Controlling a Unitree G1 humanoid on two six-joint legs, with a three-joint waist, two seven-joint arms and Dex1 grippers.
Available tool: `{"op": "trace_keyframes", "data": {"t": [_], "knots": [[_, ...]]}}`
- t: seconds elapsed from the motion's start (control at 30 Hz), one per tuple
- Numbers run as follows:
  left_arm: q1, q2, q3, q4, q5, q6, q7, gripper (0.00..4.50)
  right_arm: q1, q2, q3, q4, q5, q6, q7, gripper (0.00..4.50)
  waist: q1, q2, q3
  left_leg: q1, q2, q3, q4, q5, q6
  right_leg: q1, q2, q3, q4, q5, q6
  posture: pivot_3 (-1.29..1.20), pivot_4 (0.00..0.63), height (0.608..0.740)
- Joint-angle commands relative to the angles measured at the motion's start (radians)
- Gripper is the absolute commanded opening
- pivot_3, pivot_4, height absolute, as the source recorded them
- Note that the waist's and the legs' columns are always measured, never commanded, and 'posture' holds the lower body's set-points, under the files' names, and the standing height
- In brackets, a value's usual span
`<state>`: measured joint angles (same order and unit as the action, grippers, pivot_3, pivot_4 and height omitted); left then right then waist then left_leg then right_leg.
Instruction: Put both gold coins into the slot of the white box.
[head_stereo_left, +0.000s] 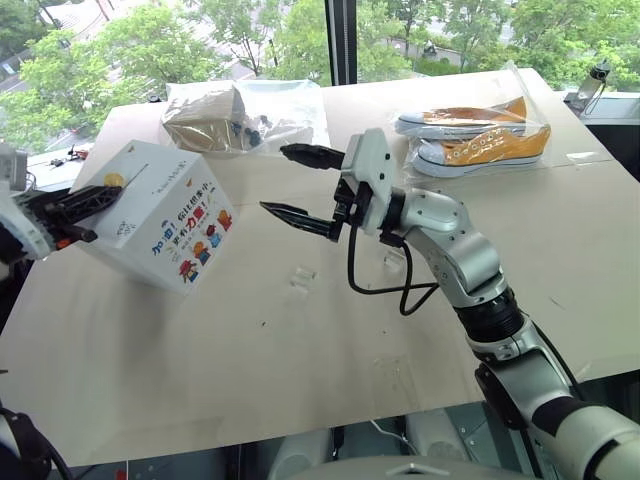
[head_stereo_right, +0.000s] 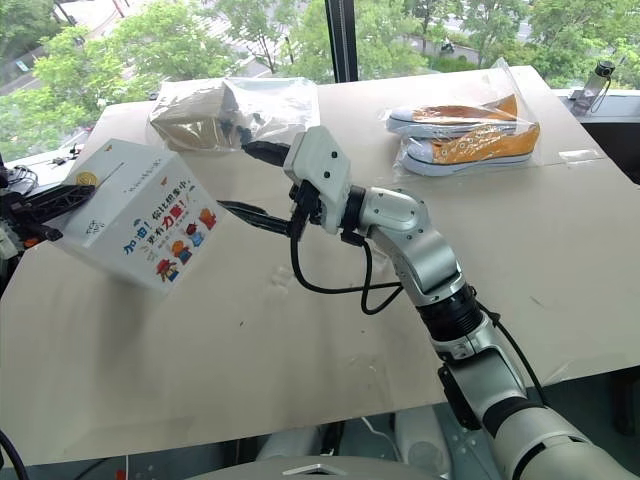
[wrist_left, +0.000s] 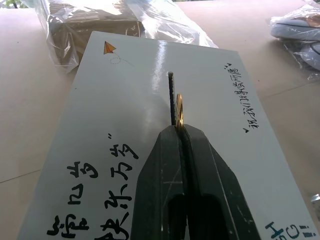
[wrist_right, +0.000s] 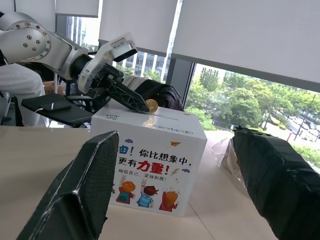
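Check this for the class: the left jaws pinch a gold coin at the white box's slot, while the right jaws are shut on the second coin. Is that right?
One part is wrong: the right gripper is open and empty, as the right wrist view shows. The left gripper does pinch a coin at the box's slot.

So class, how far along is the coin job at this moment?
Done: the first coin, going by the empty holders, though no coin can be seen inside. In hand: the left claw pinches one gold coin at the slit of the white box. Left: dropping it in.
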<state>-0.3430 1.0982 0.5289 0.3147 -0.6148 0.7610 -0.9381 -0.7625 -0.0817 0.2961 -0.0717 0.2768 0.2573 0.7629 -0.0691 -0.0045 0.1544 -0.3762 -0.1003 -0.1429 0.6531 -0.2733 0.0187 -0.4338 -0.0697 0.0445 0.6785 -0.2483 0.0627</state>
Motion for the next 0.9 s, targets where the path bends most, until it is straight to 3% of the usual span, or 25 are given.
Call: {"op": "trace_keyframes", "data": {"t": [0.03,0.57,0.7,0.73,0.77,0.9], "knots": [[0.018,-0.001,-0.051,0.040,0.041,0.029,0.007,0.00,-0.006,0.008,-0.006,-0.056,0.003,-0.017,-0.007,3.89,0.001,0.000,0.000,0.000,0.000,0.000,0.000,0.000,0.000,0.000,0.000,0.000,0.000,0.000,0.000,0.00,0.150,0.740],[0.027,0.000,-0.065,0.041,0.060,0.042,0.015,0.00,-0.009,0.008,0.001,-0.052,-0.005,-0.028,-0.005,3.89,0.000,0.004,-0.003,0.001,0.000,0.000,0.000,0.001,-0.001,0.000,0.000,0.000,0.001,0.001,-0.001,0.00,0.150,0.740],[0.034,0.002,-0.076,0.030,0.063,0.036,-0.003,0.98,-0.009,0.005,0.002,-0.046,-0.010,-0.035,-0.004,3.94,0.000,0.005,-0.004,0.001,0.000,0.000,0.000,0.001,-0.001,0.000,0.000,0.000,0.001,0.001,-0.001,0.00,0.150,0.740],[0.026,-0.002,-0.077,0.035,0.068,0.034,0.009,1.60,-0.007,0.004,0.003,-0.045,-0.012,-0.036,-0.002,3.94,0.000,0.005,-0.004,0.001,0.000,0.000,0.000,0.001,-0.001,0.000,0.000,0.000,0.001,0.001,-0.001,0.00,0.150,0.740],[0.016,-0.004,-0.078,0.048,0.077,0.028,0.025,1.86,-0.006,0.003,0.005,-0.045,-0.013,-0.037,-0.001,3.94,0.000,0.006,-0.004,0.001,0.000,0.000,0.000,0.001,-0.001,0.000,0.000,0.000,0.001,0.001,-0.001,0.00,0.150,0.740],[0.004,-0.010,-0.067,0.063,0.077,0.031,0.036,3.60,-0.004,0.002,0.006,-0.045,-0.019,-0.039,-0.002,3.94,-0.001,0.006,-0.004,0.002,0.000,0.000,0.000,0.001,-0.001,0.000,0.001,0.000,0.002,0.001,-0.002,0.00,0.150,0.740]]}}
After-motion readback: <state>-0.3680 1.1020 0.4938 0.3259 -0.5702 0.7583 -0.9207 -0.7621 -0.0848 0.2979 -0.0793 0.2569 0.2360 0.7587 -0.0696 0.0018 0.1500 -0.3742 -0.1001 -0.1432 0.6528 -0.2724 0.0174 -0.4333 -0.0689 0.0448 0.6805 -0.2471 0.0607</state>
